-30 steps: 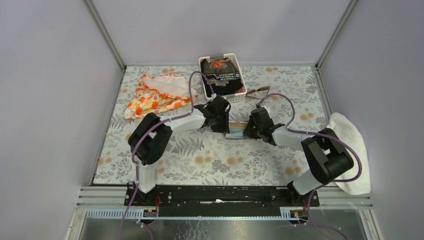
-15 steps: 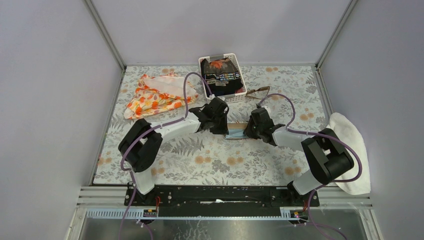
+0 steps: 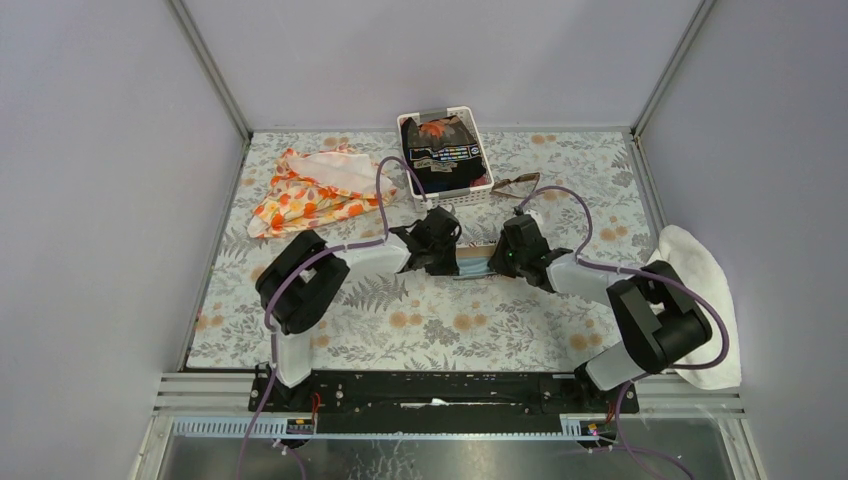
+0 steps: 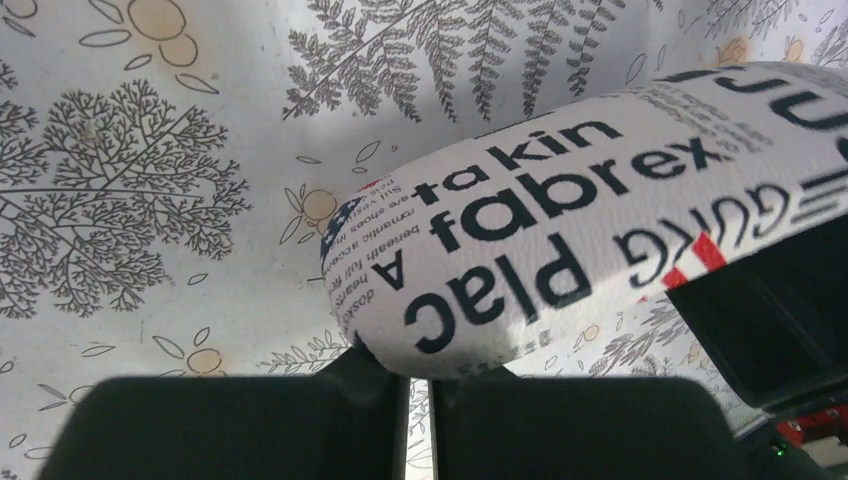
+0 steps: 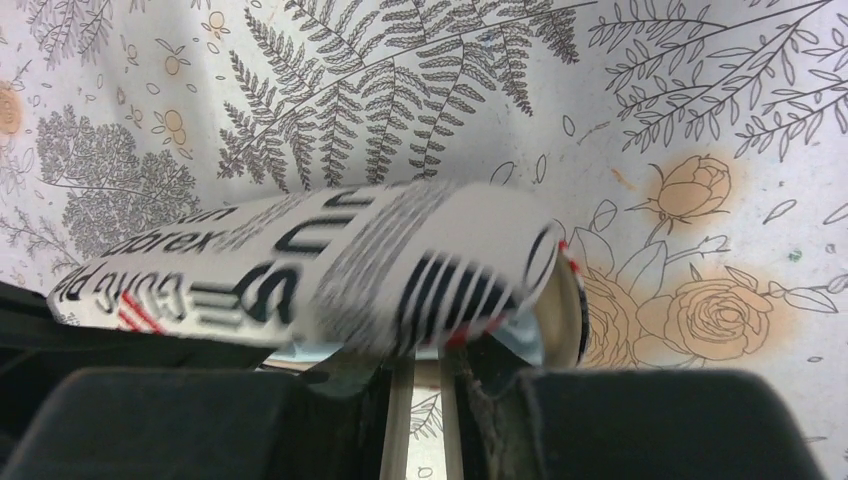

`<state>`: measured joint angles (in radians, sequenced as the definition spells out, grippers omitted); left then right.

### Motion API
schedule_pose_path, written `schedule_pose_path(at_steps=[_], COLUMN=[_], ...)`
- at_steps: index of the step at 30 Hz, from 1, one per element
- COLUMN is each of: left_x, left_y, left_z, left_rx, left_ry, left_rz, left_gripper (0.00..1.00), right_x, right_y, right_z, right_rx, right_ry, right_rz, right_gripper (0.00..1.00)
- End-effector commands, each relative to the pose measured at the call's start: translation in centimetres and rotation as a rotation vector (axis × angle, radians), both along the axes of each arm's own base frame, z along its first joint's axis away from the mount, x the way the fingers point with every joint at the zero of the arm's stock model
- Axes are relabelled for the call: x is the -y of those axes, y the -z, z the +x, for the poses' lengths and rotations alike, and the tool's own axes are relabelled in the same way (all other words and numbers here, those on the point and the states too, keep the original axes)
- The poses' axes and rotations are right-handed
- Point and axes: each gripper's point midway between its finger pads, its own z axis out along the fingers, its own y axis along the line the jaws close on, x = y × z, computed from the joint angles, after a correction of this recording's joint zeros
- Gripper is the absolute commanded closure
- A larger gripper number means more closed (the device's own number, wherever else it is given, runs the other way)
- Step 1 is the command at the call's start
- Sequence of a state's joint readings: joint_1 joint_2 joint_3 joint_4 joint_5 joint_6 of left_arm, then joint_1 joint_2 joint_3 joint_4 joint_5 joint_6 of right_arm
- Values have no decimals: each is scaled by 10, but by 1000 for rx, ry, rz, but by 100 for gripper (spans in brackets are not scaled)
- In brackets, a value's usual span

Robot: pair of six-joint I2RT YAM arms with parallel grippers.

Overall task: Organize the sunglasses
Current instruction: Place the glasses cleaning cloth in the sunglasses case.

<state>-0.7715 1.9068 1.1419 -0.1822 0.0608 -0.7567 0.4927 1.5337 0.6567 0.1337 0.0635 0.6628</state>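
The sunglasses (image 3: 517,184), thin brown frame and tinted lenses, lie on the cloth right of the basket, apart from both grippers. The tan printed case (image 3: 478,260) spans between the two grippers at mid-table. My left gripper (image 3: 447,250) is shut at its rounded closed end (image 4: 440,300), fingertips (image 4: 352,362) pressing the case's edge. My right gripper (image 3: 505,255) is shut on the lower lip of the open end (image 5: 545,275), where the light blue cloth (image 5: 520,342) pokes out. In the right wrist view the right gripper (image 5: 415,360) shows only a thin slit between its fingers.
A white basket (image 3: 470,193) with dark packed items stands at the back centre. An orange flowered cloth (image 3: 315,190) lies at the back left. A white towel (image 3: 700,300) hangs over the right edge. The table has a flower-printed cover (image 3: 430,320).
My left gripper has closed its jaws at the case's left end, and the left arm's elbow swung a little. The right gripper stays shut on the other end.
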Motion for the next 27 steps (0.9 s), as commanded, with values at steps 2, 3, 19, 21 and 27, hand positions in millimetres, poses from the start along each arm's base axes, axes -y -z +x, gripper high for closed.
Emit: schedule_pose_path(at_steps=[2, 3, 19, 21, 27], left_x=[-3, -4, 1, 0, -15], left_y=[5, 0, -72, -76, -105], left_z=[12, 14, 14, 14, 17], left_rx=[55, 70, 165, 170, 234], left_ry=[-35, -36, -3, -5, -62], left_rz=[43, 57, 14, 12, 13], left_gripper=[88, 88, 77, 75, 70], right_x=[5, 5, 17, 26, 59], right_y=[-17, -21, -116, -124, -136], right_z=[-2, -1, 0, 2, 10], right_rx=[32, 37, 215, 243, 278], right_ry=[-2, -3, 4, 36, 157], right_rz=[-24, -22, -6, -33, -127], right_gripper=[79, 79, 61, 56, 39])
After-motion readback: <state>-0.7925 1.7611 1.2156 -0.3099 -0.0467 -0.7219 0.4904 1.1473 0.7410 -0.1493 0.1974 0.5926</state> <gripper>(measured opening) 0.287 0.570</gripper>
